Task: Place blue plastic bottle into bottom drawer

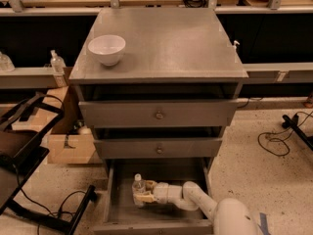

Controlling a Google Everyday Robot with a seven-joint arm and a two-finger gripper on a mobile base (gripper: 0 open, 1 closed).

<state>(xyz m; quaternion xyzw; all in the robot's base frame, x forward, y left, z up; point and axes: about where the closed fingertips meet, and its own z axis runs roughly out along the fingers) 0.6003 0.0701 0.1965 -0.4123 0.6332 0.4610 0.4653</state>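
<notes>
The bottom drawer (157, 216) of the grey cabinet is pulled open, showing a plain grey interior. My gripper (145, 193) reaches into it from the right, at the end of the white arm (195, 202). Its tan fingers (146, 198) are opening around the blue plastic bottle (139, 184). The bottle is clear with a white cap and stands upright at the drawer's left middle. Its lower part shows below the fingers, but I cannot tell whether it rests on the drawer floor.
A white bowl (106, 49) sits on the cabinet top (171, 38) at the left. The two upper drawers (159, 114) stick out slightly above my arm. A cardboard box (68, 143), a black frame (22, 151) and a small bottle (57, 62) are at the left. Cables (274, 141) lie at the right.
</notes>
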